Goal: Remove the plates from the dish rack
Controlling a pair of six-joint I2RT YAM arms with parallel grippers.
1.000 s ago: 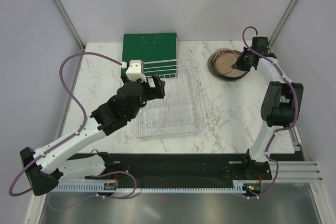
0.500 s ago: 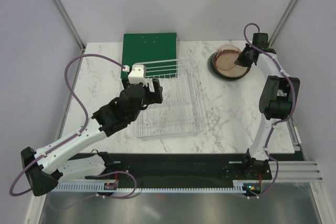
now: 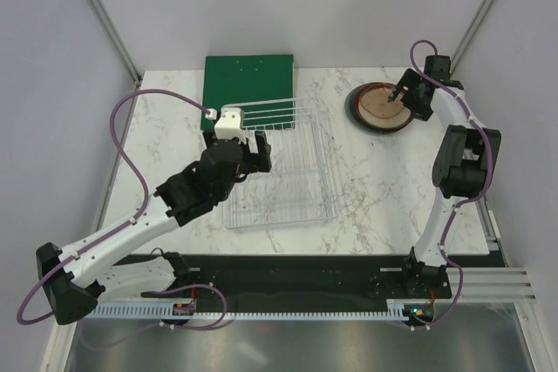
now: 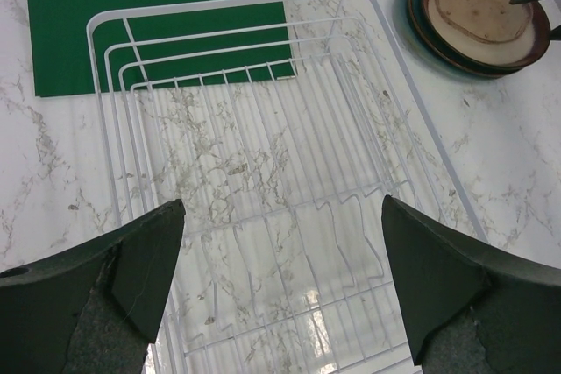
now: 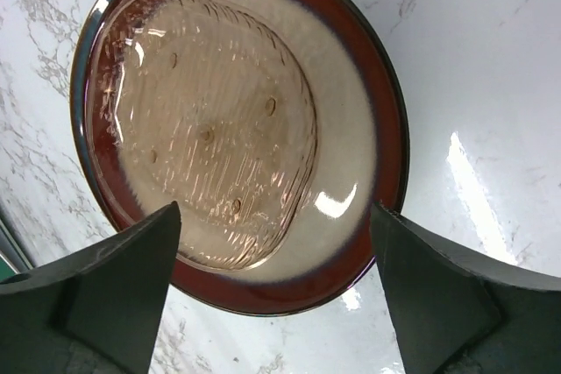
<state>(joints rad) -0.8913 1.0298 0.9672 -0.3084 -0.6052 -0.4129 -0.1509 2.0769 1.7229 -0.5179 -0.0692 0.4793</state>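
The white wire dish rack (image 3: pixel 327 172) lies in the middle of the table with no plates in it. My left gripper (image 3: pixel 241 142) hovers open over its left part; in the left wrist view its fingers straddle bare rack wires (image 4: pixel 237 4). The plates (image 3: pixel 381 106) form a stack at the back right. A brownish-pink plate (image 5: pixel 210 120) lies flat on top of a maroon-rimmed plate (image 5: pixel 351 172), and a dark teal rim shows beneath (image 4: pixel 412 19). My right gripper (image 3: pixel 408 93) is open just above the stack's right edge, holding nothing.
A flat green board (image 3: pixel 248 84) lies at the back, partly under the rack's far end. The marble table is closed in by grey walls on both sides and behind. The stack sits near the back right corner.
The right gripper opened and let go of the brownish-pink plate, which went from tilted to lying flat on the stack. The left arm shifted only slightly.
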